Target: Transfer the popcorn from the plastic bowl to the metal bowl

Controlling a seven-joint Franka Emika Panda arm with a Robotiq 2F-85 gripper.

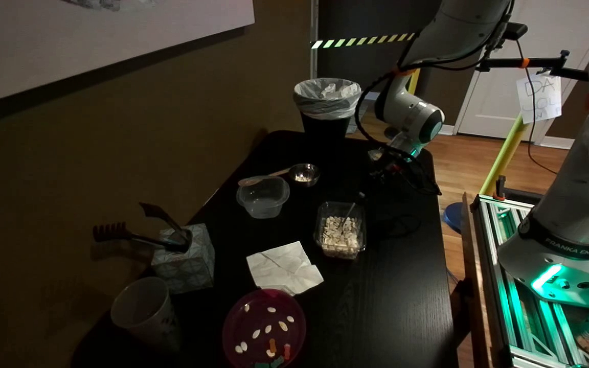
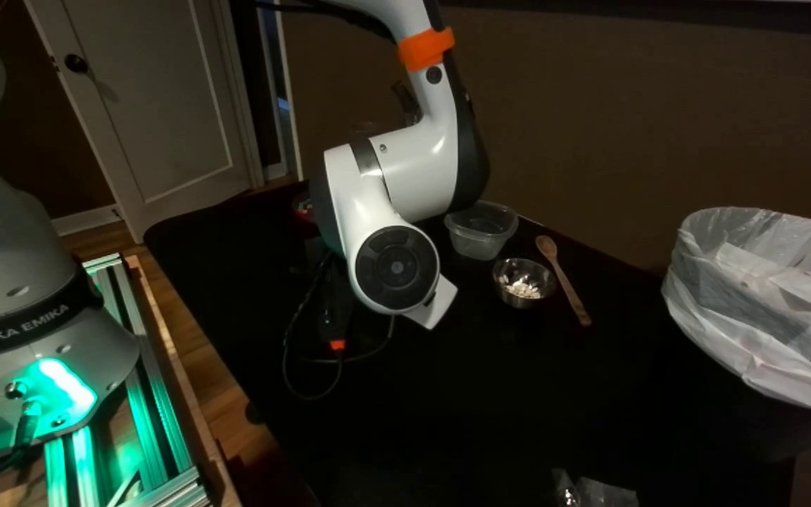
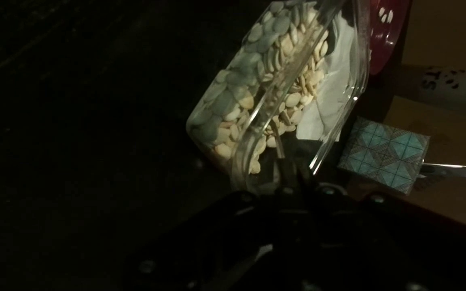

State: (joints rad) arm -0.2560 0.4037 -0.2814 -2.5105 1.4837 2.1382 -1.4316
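Seeds [image 1: 335, 236], pale and flat where the task says popcorn, are heaped in a clear plastic container [image 1: 333, 208] ahead of the gripper [image 3: 295, 171]. It hangs above the bench [image 1: 402, 306] near the robot-side edge; in the wrist view its dark fingertips stand close together, right by the slim handle of a spoon [image 3: 278, 141] leaning out of the heap, and I cannot tell whether they clasp it. Set in from that edge stands the container; nearer the corner by the lined bin [image 1: 327, 110] is the metal bowl [image 2: 543, 291], some seeds at its bottom in both exterior views. Just beside the bowl, nearer the wall edge, are a clear tub [image 1: 263, 204] and a wooden spoon [image 2: 567, 285]. A white napkin [image 1: 284, 268] lies between the container and a magenta plate [image 1: 237, 324] toward the bench's opposite end, the plate bearing scattered seeds and coloured pieces [image 1: 272, 346]. Near the wall edge a patterned box [image 1: 187, 266] stands with dark utensils [image 1: 136, 236] rising from it, a translucent cup [image 1: 141, 306] just beside.
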